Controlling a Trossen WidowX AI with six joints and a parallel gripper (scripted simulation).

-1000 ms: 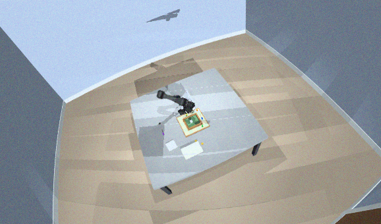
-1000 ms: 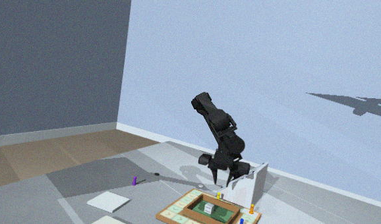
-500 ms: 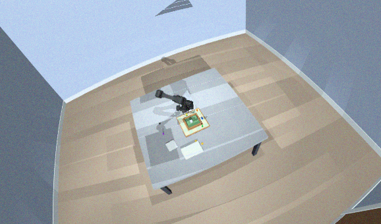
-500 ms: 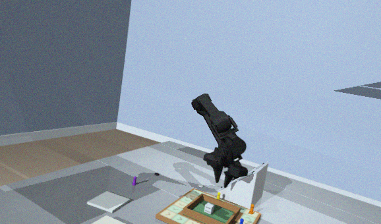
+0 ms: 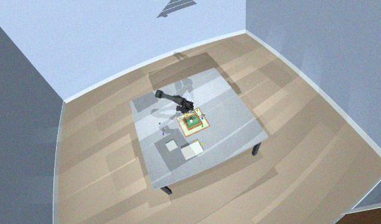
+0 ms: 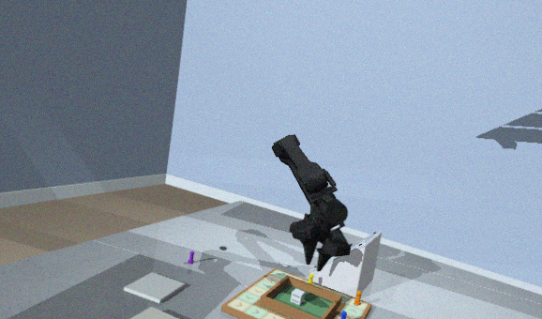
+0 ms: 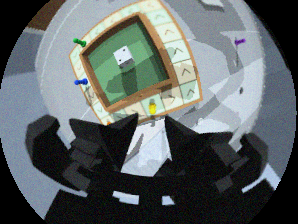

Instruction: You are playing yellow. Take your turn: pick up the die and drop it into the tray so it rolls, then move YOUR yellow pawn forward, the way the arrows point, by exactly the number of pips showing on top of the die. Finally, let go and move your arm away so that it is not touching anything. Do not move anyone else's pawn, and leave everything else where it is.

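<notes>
The die (image 5: 191, 121) (image 6: 297, 296) (image 7: 123, 56) lies in the green-floored tray in the middle of the board (image 6: 243, 305) (image 7: 171, 37). Its top seems to show two pips in the wrist view, too small to be sure. The yellow pawn (image 5: 186, 114) (image 6: 310, 279) (image 7: 152, 107) stands upright on the board's track, beside the tray wall. My gripper (image 6: 314, 265) (image 7: 151, 117) is partly open with nothing between its fingers. It points down above and close to the yellow pawn, with a gap visible.
Orange (image 5: 197, 110) (image 6: 358, 297), blue (image 6: 343, 314) (image 7: 81, 82) and green (image 7: 79, 42) pawns stand on the board. A purple pawn (image 6: 191, 257) (image 7: 240, 41) and a dark disc (image 6: 223, 248) are off it. A white upright panel (image 6: 369, 263) stands behind. Two pale slabs (image 5: 171, 145) (image 5: 192, 150) lie farther off.
</notes>
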